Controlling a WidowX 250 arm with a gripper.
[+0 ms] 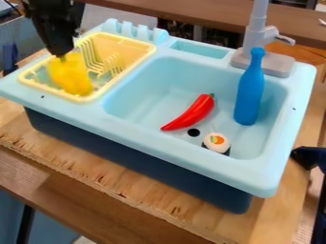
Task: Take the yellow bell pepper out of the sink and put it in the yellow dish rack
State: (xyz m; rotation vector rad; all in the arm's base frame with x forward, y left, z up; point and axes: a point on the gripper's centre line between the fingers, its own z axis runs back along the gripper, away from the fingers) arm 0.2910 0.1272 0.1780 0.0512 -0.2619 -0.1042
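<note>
Gripper: black, at the upper left, hanging down over the rack, its tip meeting the top of the yellow pepper; whether it is spread, pressed together or pinching the pepper cannot be told.
Yellow pepper: directly below the gripper, within the outline of the rack, toward its near left part; whether its underside touches the rack cannot be told.
Dish rack: pale yellow, with upright prongs, set in the left side of the toy sink.
Toy sink: light blue top with a raised, notched edge behind the rack, over a dark blue lower body.
Red chili: lying at a slant on the floor of the basin, its green stem end toward the faucet, its pointed end near the drain hole.
Drain hole: small, round and dark, between the chili and the sushi roll.
Sushi roll: white top with an orange and green centre and a dark side, near the front of the basin.
Blue bottle: neck up, at the right part of the basin, in front of the faucet.
Faucet: grey, at the back right.
Tabletop: wooden, under the toy sink.
</note>
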